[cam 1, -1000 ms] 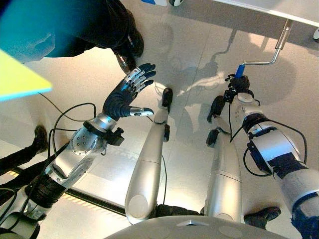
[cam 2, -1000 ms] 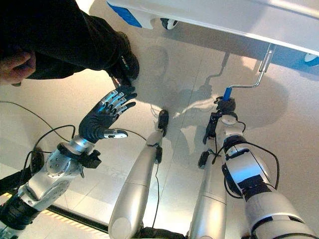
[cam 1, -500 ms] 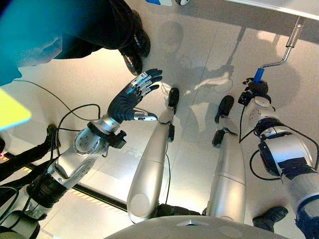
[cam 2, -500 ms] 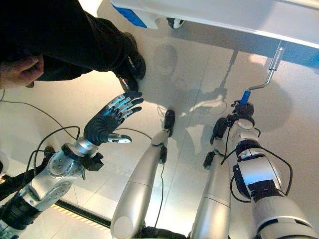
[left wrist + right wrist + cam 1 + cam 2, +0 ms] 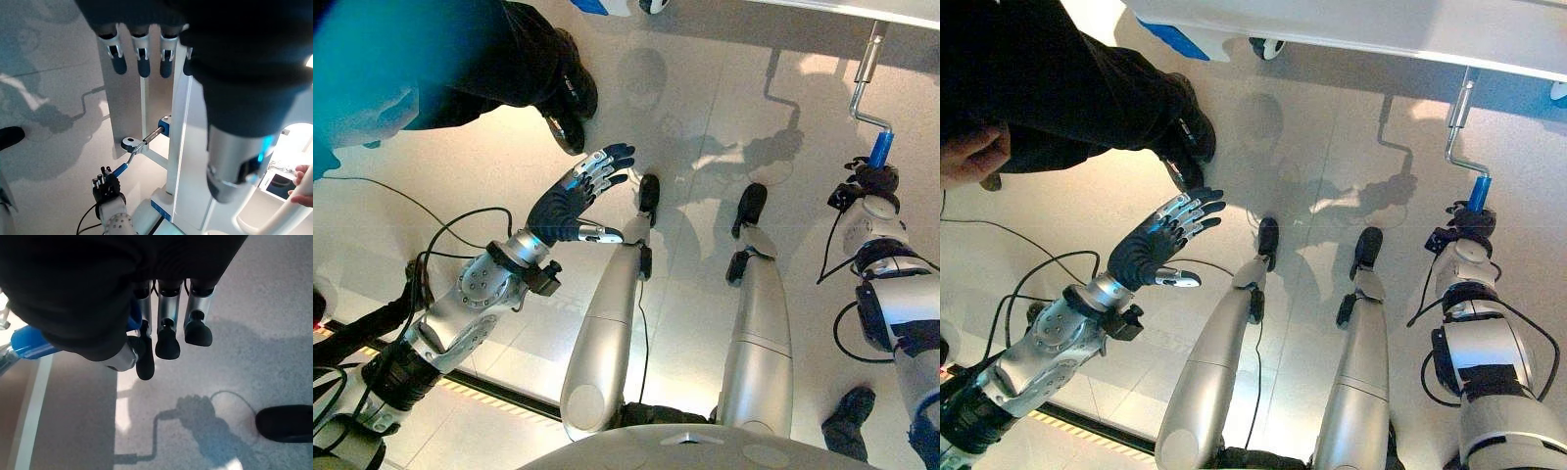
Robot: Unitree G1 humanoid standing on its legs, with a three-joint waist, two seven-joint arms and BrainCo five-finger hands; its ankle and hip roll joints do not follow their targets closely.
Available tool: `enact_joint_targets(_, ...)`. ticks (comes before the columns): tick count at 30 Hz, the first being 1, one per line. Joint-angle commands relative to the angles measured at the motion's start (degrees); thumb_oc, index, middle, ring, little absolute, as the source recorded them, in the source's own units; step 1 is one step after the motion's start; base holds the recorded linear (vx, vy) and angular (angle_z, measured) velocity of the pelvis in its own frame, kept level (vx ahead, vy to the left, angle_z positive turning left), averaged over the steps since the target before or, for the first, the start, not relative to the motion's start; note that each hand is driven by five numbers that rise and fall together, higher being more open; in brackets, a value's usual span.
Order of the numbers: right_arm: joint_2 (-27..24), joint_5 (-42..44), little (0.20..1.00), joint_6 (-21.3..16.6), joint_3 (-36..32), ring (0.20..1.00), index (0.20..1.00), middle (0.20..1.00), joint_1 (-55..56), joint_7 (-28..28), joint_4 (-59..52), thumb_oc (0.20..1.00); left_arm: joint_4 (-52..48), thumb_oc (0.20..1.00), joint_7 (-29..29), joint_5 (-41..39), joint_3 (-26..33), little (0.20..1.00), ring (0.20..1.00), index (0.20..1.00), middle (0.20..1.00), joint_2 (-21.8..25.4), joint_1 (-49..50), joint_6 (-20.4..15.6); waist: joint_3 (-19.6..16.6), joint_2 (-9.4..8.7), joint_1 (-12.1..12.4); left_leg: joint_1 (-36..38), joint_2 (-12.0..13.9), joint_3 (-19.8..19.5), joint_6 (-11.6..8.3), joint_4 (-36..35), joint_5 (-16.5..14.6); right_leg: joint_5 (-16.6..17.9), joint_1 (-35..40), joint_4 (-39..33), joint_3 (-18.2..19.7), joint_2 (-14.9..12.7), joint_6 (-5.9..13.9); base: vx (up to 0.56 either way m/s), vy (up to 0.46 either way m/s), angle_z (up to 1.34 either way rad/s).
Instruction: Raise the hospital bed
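Right hand [image 5: 1470, 221] at far right, fingers curled round blue grip [image 5: 1477, 193] of crank handle [image 5: 864, 90] — crank hangs from underside of hospital bed [image 5: 1381, 24] at far edge of scene

Left hand [image 5: 570, 196] raised mid-air at left, fingers spread, holding nothing, well apart from crank

Person's dark shoe [image 5: 570, 98] on floor [image 5: 705, 88] just beyond left hand

Judgement: grasp made, cranking phase — bed height not readable here, so turns left to do cannot be told
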Motion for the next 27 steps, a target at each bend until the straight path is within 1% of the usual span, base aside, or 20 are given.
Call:
enact_joint_targets(1, -14.00, 2.71, 0.200, -2.25, -1.01, 0.200, 0.200, 0.200, 5.85, -5.23, 4.61, 0.200, -4.55, 1.000, -0.18, -1.46, 3.91, 1.000, 1.000, 1.000, 1.000, -2.09, 4.46, -2.39, -1.31, 3.61, -3.91, -0.15, 1.13, -1.04, -1.41, 1.59, -3.06, -3.88, 1.53, 3.11, -1.45, 1.14, 1.43, 0.00, 0.000, 0.00)
enact_joint_targets(7, -13.97, 3.20, 0.200, -2.70, -0.78, 0.200, 0.200, 0.200, 5.78, -5.20, 4.47, 0.200, -3.77, 1.000, 0.76, -1.64, 5.36, 1.000, 1.000, 1.000, 1.000, -3.19, 5.65, -2.50, -1.31, 3.09, -3.95, -0.50, 1.14, -0.97, -1.38, 1.93, -3.18, -3.95, 1.18, 3.55, -1.54, 1.23, 1.31, 0.00, -0.004, 0.01)
enact_joint_targets(8, -13.62, 3.58, 0.256, -3.08, -0.84, 0.256, 0.256, 0.256, 5.94, -5.05, 4.11, 0.256, -3.11, 1.000, 0.87, -1.82, 5.72, 1.000, 1.000, 1.000, 1.000, -3.95, 6.04, -2.58, -1.31, 3.04, -3.96, -0.55, 1.15, -0.98, -1.38, 2.00, -3.19, -3.98, 1.17, 3.57, -1.54, 1.26, 1.26, 0.00, 0.000, 0.00)
enact_joint_targets(9, -13.59, 3.58, 0.360, -3.09, -0.82, 0.360, 0.360, 0.360, 5.96, -5.07, 4.08, 0.360, -3.08, 1.000, 0.84, -1.82, 5.75, 1.000, 1.000, 1.000, 1.000, -3.96, 6.07, -2.60, -1.31, 3.04, -3.99, -0.54, 1.15, -0.98, -1.38, 2.01, -3.19, -3.99, 1.17, 3.58, -1.54, 1.26, 1.26, 0.00, -0.012, -0.03)
enact_joint_targets(10, -12.11, 4.80, 1.000, -4.24, -1.01, 1.000, 1.000, 1.000, 7.10, -4.96, 2.66, 1.000, 0.03, 1.000, 1.44, -2.13, 6.47, 1.000, 1.000, 1.000, 1.000, -5.91, 6.77, -2.83, -1.31, 2.73, -4.10, -0.51, 1.12, -1.10, -1.40, 2.18, -3.13, -3.95, 1.33, 3.61, -1.66, 1.34, 1.19, 0.00, 0.000, 0.00)
enact_joint_targets(11, -10.41, 6.06, 1.000, -5.45, -1.86, 1.000, 1.000, 1.000, 8.49, -4.78, 0.90, 1.000, 3.13, 1.000, 2.06, -1.41, 7.39, 1.000, 1.000, 1.000, 1.000, -7.15, 7.75, -2.88, -1.31, 2.52, -4.21, -0.25, 1.21, -1.14, -1.41, 2.09, -3.05, -3.91, 1.56, 3.65, -1.90, 1.30, 1.15, 0.00, 0.000, 0.00)
enact_joint_targets(12, -10.33, 6.04, 1.000, -5.46, -1.92, 1.000, 1.000, 1.000, 8.64, -4.85, 0.76, 1.000, 3.18, 1.000, 2.04, -1.39, 7.37, 1.000, 1.000, 1.000, 1.000, -7.13, 7.78, -2.92, -1.31, 2.47, -4.22, -0.18, 1.20, -1.14, -1.41, 2.07, -3.05, -3.92, 1.62, 3.65, -1.90, 1.29, 1.15, 0.00, 0.000, 0.00)
enact_joint_targets(13, -8.62, 6.31, 1.000, -6.03, -2.85, 1.000, 1.000, 1.000, 10.08, -4.95, 0.41, 1.000, 7.46, 1.000, 2.38, -0.86, 8.23, 1.000, 1.000, 1.000, 1.000, -8.60, 9.21, -2.56, -1.31, 2.22, -4.21, 0.20, 1.21, -1.23, -1.37, 2.13, -3.02, -3.93, 2.36, 3.52, -2.11, 1.34, 1.09, 0.00, 0.000, 0.00)
enact_joint_targets(14, -8.56, 6.28, 1.000, -6.04, -2.89, 1.000, 1.000, 1.000, 10.21, -5.00, 0.32, 1.000, 7.54, 1.000, 2.35, -0.86, 8.19, 1.000, 1.000, 1.000, 1.000, -8.58, 9.23, -2.62, -1.31, 2.20, -4.22, 0.29, 1.21, -1.25, -1.37, 2.09, -3.02, -3.94, 2.46, 3.48, -2.14, 1.33, 1.09, -0.01, -0.006, -0.03)
enact_joint_targets(16, -5.23, 6.81, 1.000, -6.99, -3.79, 1.000, 1.000, 1.000, 12.93, -4.65, -1.09, 1.000, 14.98, 1.000, 3.07, -0.31, 8.67, 1.000, 1.000, 1.000, 1.000, -11.60, 10.37, -1.75, -1.31, 1.76, -4.41, 1.37, 1.33, -1.28, -1.34, 1.77, -2.83, -3.77, 3.65, 3.15, -2.40, 1.38, 1.12, -0.02, -0.012, -0.03)
enact_joint_targets(17, -4.13, 6.53, 1.000, -7.23, -4.13, 1.000, 1.000, 1.000, 13.84, -4.86, -1.45, 1.000, 18.01, 1.000, 2.97, 0.44, 8.64, 1.000, 1.000, 1.000, 1.000, -12.30, 10.33, -1.57, -1.31, 1.56, -4.55, 2.16, 1.33, -1.33, -1.33, 1.51, -2.82, -3.78, 4.49, 2.90, -2.54, 1.37, 1.12, 0.00, 0.000, 0.00)
enact_joint_targets(18, -2.71, 6.36, 1.000, -7.27, -4.54, 1.000, 1.000, 1.000, 15.16, -4.80, -1.83, 1.000, 21.41, 1.000, 3.17, 2.21, 8.66, 1.000, 1.000, 1.000, 1.000, -13.03, 10.48, -1.54, -1.31, 1.41, -4.58, 3.09, 1.35, -1.31, -1.32, 1.25, -2.79, -3.76, 5.45, 2.64, -2.66, 1.38, 1.14, 0.00, 0.000, 0.00)
enact_joint_targets(19, 0.10, 5.74, 1.000, -7.62, -5.24, 1.000, 1.000, 1.000, 18.61, -4.55, -3.33, 1.000, 26.76, 1.000, 3.39, 5.99, 8.83, 1.000, 1.000, 1.000, 1.000, -14.11, 10.88, -1.24, -1.31, 0.91, -4.85, 5.38, 1.43, -1.42, -1.30, 0.65, -2.73, -3.69, 7.69, 2.12, -3.00, 1.44, 1.26, 0.00, 0.000, 0.00)
enact_joint_targets(20, 0.15, 5.69, 1.000, -7.61, -5.32, 1.000, 1.000, 1.000, 18.80, -4.63, -3.47, 1.000, 26.85, 1.000, 3.38, 6.02, 8.73, 1.000, 1.000, 1.000, 1.000, -14.10, 10.88, -1.31, -1.31, 0.91, -4.83, 5.54, 1.42, -1.43, -1.30, 0.54, -2.71, -3.69, 7.85, 2.04, -3.03, 1.43, 1.27, 0.00, 0.000, 0.00)
enact_joint_targets(22, 3.25, 5.06, 1.000, -8.12, -5.44, 1.000, 1.000, 1.000, 22.03, -4.43, -5.04, 1.000, 34.62, 1.000, 3.97, 8.90, 8.40, 1.000, 1.000, 1.000, 1.000, -16.28, 10.33, -0.68, -1.31, 0.20, -5.23, 8.27, 1.32, -1.53, -1.33, -0.30, -2.60, -3.58, 10.97, 1.06, -3.36, 1.42, 1.36, -0.01, -0.002, -0.03)
enact_joint_targets(23, 5.33, 3.68, 1.000, -7.66, -5.48, 1.000, 1.000, 1.000, 24.86, -3.87, -5.35, 1.000, 40.10, 1.000, 4.37, 11.56, 9.01, 1.000, 1.000, 1.000, 1.000, -18.33, 10.27, -0.23, -1.31, -0.40, -5.62, 10.43, 1.37, -1.66, -1.37, -1.00, -2.49, -3.45, 13.51, 0.06, -3.58, 1.39, 1.47, 0.01, 0.003, -0.08)
enact_joint_targets(24, 6.17, 3.32, 1.000, -7.64, -5.84, 1.000, 1.000, 1.000, 26.10, -3.75, -5.94, 1.000, 42.53, 1.000, 4.28, 12.96, 8.80, 1.000, 1.000, 1.000, 1.000, -18.71, 9.83, -0.43, -1.31, -0.67, -5.81, 11.67, 1.41, -1.66, -1.31, -1.31, -2.57, -3.38, 14.54, -0.27, -3.80, 1.26, 1.53, 0.01, 0.007, -0.05)
enact_joint_targets(25, 7.96, 2.22, 1.000, -7.52, -5.64, 1.000, 1.000, 1.000, 27.76, -3.49, -6.18, 1.000, 46.70, 1.000, 4.94, 15.09, 9.46, 1.000, 1.000, 1.000, 1.000, -20.49, 9.81, -0.11, -1.31, -1.24, -6.14, 13.63, 1.40, -1.64, -1.35, -1.95, -2.59, -3.18, 16.72, -1.18, -4.12, 1.22, 1.67, 0.00, 0.000, 0.00)
enact_joint_targets(27, 10.04, -0.11, 1.000, -7.15, -5.23, 1.000, 1.000, 1.000, 30.40, -3.24, -7.07, 1.000, 52.87, 1.000, 5.33, 18.58, 9.59, 1.000, 1.000, 1.000, 1.000, -22.49, 10.01, -0.07, -1.31, -2.05, -6.61, 17.80, 1.54, -1.86, -1.38, -3.38, -2.56, -2.87, 21.07, -3.11, -4.62, 1.29, 1.84, 0.04, 0.001, -0.07)
